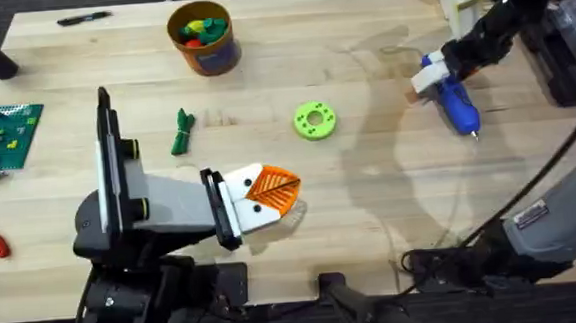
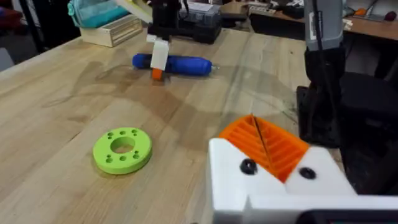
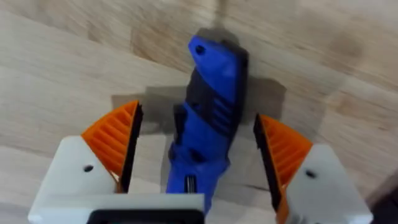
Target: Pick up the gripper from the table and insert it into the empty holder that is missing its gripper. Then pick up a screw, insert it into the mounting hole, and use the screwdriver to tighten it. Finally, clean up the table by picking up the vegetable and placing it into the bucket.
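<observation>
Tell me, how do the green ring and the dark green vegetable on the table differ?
The ring is lime green; the vegetable is much darker. The ring is round and flat with a central hole and small holes around it; the vegetable is slim and slightly bent. The ring lies nearer the blue screwdriver, the vegetable nearer the bucket. Both lie loose on the wooden table, touched by neither gripper.

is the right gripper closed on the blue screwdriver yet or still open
Open. The right gripper straddles the screwdriver lying flat on the table, with gaps between both orange pads and its body.
</observation>
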Tool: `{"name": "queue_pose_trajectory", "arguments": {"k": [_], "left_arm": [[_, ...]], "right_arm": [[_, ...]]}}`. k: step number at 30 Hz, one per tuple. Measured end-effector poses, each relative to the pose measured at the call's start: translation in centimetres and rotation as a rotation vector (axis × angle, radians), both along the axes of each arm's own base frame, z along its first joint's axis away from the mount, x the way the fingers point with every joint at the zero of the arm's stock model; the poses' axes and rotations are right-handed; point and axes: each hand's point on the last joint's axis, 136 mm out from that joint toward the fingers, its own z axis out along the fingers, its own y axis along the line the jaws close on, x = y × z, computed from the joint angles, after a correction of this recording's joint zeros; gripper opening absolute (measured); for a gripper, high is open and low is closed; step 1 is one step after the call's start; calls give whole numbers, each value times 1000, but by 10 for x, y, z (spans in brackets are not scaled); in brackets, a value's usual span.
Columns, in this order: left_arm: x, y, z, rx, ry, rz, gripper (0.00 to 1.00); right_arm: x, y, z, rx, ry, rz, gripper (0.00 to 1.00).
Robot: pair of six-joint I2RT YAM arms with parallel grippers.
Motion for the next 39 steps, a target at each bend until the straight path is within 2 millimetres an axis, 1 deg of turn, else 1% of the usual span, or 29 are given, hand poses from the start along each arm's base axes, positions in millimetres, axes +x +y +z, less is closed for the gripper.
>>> {"name": "queue_pose_trajectory", "arguments": {"k": [1,2,4,6,9,10,12,16,22,25,27,28,31,33,35,37,39], "left_arm": [[0,0,0,0,1,0,16],[0,0,0,0,0,0,16],[0,0,0,0,0,1,16],[0,0,0,0,0,2,16],[0,0,0,0,-1,3,16],[0,0,0,0,-1,3,16],[0,0,0,0,0,3,16],[0,0,0,0,0,3,16],[0,0,0,0,0,3,16],[0,0,0,0,0,3,16],[0,0,0,0,0,3,16],[0,0,0,0,-1,3,16],[0,0,0,0,0,3,16],[0,0,0,0,0,3,16],[0,0,0,0,-1,3,16],[0,0,0,0,0,3,16],[0,0,0,0,0,3,16]], "right_arm": [[0,1,-6,9,14,4,969],[-1,1,-6,11,16,5,937],[-1,2,-6,15,15,8,726],[-1,3,-6,22,16,9,480],[-2,2,-7,17,22,19,83],[-2,2,-8,15,24,16,28],[-1,1,-8,14,21,11,8],[-5,1,-7,16,36,7,7],[-26,5,-5,34,125,-27,6],[-31,8,1,38,147,-42,6],[-28,9,13,34,123,-43,6],[-25,11,22,30,99,-40,6],[-18,22,61,15,-10,-13,6],[-16,35,96,6,-105,21,6],[-21,52,128,2,-188,64,6],[-29,71,157,3,-266,113,6],[-39,89,180,12,-329,163,6]]}}
